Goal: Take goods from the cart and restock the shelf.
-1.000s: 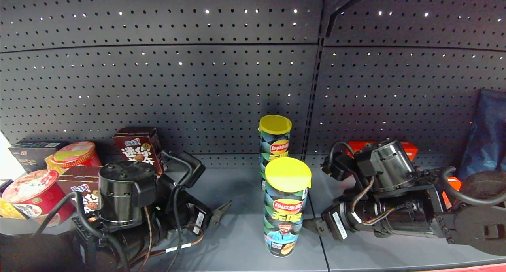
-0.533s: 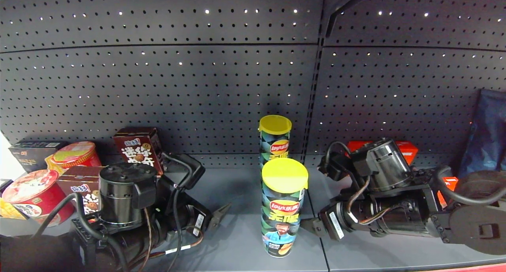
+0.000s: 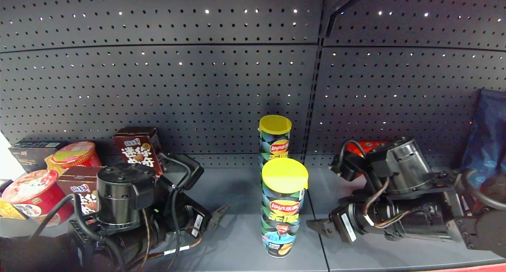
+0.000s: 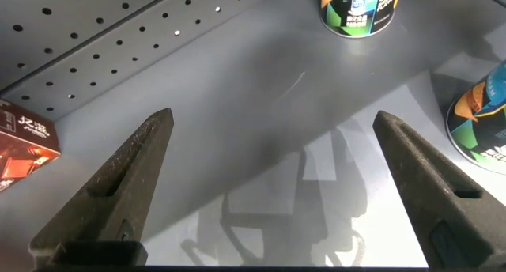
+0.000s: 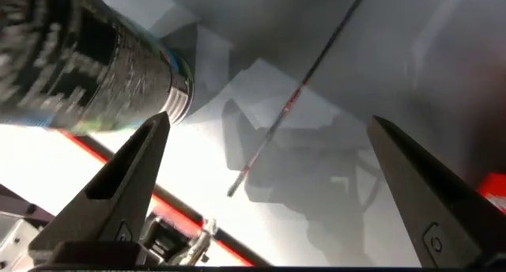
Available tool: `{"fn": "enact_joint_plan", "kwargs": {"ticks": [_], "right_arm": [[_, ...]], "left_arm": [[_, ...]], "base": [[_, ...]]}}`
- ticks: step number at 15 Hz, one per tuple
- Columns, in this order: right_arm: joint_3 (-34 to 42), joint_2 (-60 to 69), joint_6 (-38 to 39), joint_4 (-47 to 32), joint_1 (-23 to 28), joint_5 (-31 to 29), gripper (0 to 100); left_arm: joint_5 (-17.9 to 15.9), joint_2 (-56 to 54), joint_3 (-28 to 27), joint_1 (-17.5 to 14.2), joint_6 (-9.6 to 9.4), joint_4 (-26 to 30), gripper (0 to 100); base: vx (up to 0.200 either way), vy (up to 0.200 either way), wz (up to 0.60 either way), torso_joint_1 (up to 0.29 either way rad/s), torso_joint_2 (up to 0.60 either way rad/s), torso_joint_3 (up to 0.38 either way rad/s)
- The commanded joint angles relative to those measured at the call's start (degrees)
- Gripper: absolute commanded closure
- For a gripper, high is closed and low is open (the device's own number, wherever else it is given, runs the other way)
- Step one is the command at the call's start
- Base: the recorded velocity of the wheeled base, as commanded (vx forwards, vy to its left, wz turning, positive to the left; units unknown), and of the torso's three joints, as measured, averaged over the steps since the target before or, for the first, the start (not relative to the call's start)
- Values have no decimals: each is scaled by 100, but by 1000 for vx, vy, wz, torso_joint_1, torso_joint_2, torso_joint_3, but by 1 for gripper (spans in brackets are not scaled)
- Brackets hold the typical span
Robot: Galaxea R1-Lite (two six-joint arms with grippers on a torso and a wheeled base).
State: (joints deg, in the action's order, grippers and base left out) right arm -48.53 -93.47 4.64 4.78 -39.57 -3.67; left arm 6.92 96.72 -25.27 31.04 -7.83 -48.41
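Sitting at the far left of the shelf (image 3: 237,240) are red cups (image 3: 33,193) and brown boxes (image 3: 138,147), packed close. Next, the left gripper (image 3: 222,212) is hanging low over bare shelf, its fingers spread wide with nothing in them. In the middle, two cans are standing up straight, the front can (image 3: 284,208) right before the back can (image 3: 274,141). The right gripper (image 3: 316,225) is hovering just beside the front can, fingers wide apart too, not holding it.

A can like this is likely feeling light and stiff, but smooth and tall, so it is tipping easily. Gripping its sides near the middle is looking best, and gently, as chips break. The front can is sitting near the shelf's front edge. Bare room is lying on both sides of the cans, up to a blue bag (image 3: 484,133) at the far right.
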Motion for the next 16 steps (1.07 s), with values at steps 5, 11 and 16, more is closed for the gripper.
{"fn": "enact_joint_plan", "kwargs": {"ticks": [5, 11, 16], "right_arm": [[916, 2175, -7, -12, 600, 24, 0], [2401, 5128, -7, -689, 1953, 68, 0], [2594, 6279, 116, -882, 3034, -29, 0]], "left_arm": [[11, -1305, 470, -10, 9, 60, 0], [46, -3089, 1481, -335, 18, 174, 0], [116, -4697, 2343, -1381, 9, 482, 0]], "base": [[0, 0, 0, 0, 0, 0], [0, 0, 0, 0, 0, 0], [0, 0, 0, 0, 0, 0]]}}
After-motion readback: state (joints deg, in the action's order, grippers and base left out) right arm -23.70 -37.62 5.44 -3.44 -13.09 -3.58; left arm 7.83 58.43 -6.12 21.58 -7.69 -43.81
